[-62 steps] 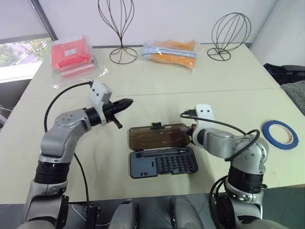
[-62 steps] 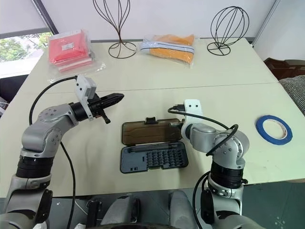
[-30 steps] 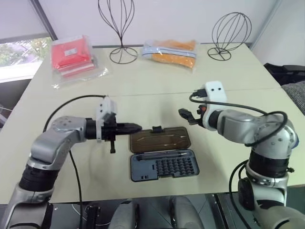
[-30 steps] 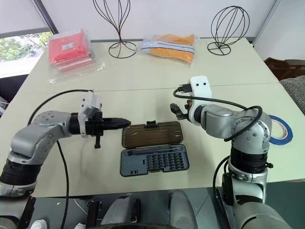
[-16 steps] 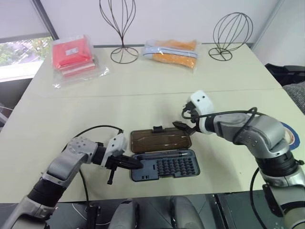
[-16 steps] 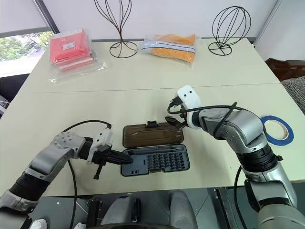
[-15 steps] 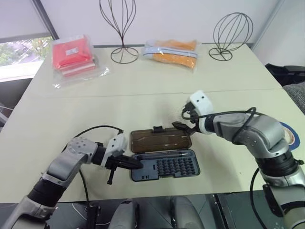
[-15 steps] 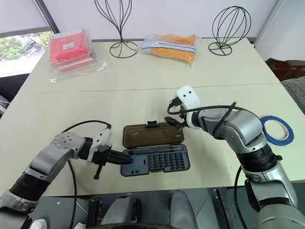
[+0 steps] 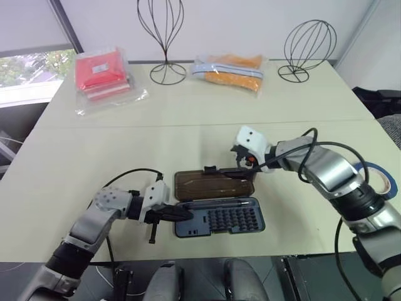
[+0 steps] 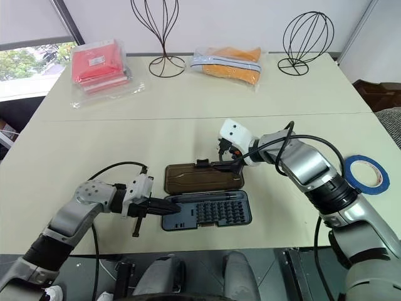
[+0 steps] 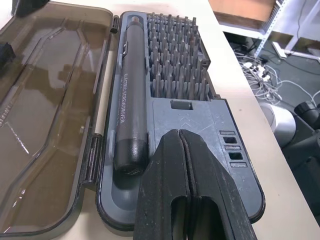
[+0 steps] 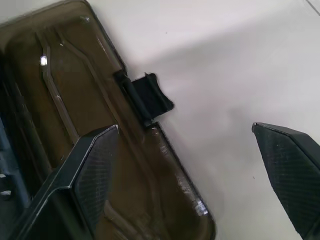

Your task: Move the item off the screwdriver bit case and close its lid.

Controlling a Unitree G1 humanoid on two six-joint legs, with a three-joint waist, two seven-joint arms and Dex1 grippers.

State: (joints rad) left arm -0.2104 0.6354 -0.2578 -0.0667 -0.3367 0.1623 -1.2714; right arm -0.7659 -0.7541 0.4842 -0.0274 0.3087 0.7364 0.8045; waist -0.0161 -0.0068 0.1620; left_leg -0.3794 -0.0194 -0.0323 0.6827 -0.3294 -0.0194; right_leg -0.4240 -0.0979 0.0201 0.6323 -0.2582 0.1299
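Your left gripper (image 11: 186, 165) has its two black fingers pressed tight together, and it holds nothing. Its tips sit low over the near end of the flat dark grey plastic screwdriver bit case (image 9: 216, 221), by the little square slots. Just past those tips you can see rows of small bits and a long dark screwdriver handle (image 11: 127, 117) lying in its groove (it lies next to the hinge).

Your right gripper (image 12: 185, 165) is wide open and also holds nothing. One finger hangs over the see-through smoky-brown plastic lid (image 10: 203, 177), which lies flat and open on the pale table (image 9: 188, 132), behind the case tray. The other finger is out over bare table past the lid's far edge. The small black latch tab (image 12: 150, 95) on that edge sits between the two fingers. You cannot tell if either finger touches the lid.

The blue ring of tape (image 10: 362, 174) is off the case. It lies flat on the table, well away from your right gripper, out past that arm's elbow near the table edge.

Far beyond both grippers, at the back of the table, you have a red plastic packet (image 9: 100, 72), an orange plastic packet (image 9: 230, 66) and two black wire stands (image 9: 161, 37).
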